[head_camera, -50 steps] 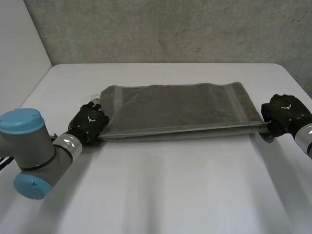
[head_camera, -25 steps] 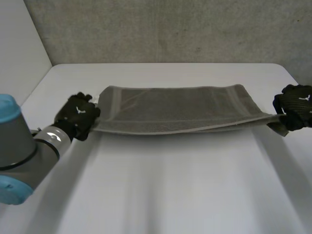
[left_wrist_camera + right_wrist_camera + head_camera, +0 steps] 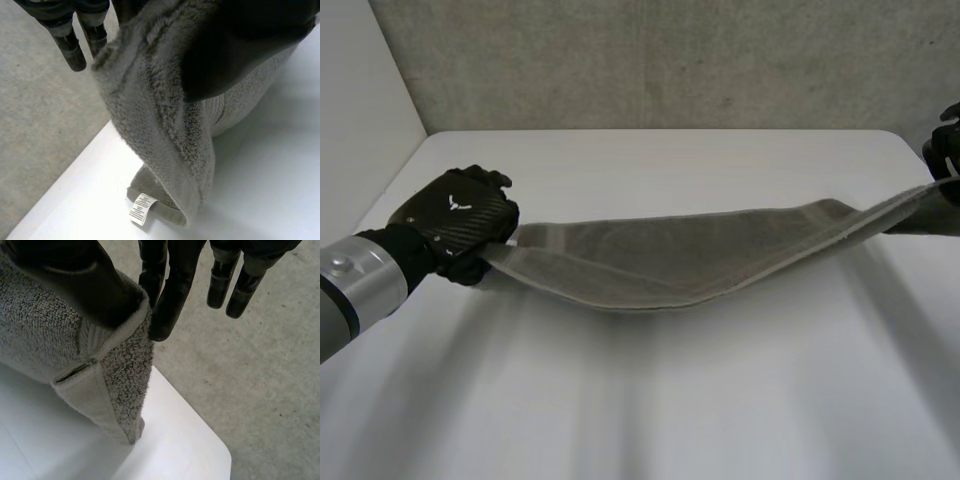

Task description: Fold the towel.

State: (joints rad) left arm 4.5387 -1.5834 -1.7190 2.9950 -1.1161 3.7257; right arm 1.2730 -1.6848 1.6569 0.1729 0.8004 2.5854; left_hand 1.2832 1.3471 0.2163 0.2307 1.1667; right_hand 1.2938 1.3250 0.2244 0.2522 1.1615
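While the black left hand pinched the left end of the grey terry towel and the right hand its right end, sagging low over the white table, I judged level, even tension essential.

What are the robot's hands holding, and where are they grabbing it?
The grey towel. The left hand pinches its left end and the right hand pinches its right end, so it sags between them.
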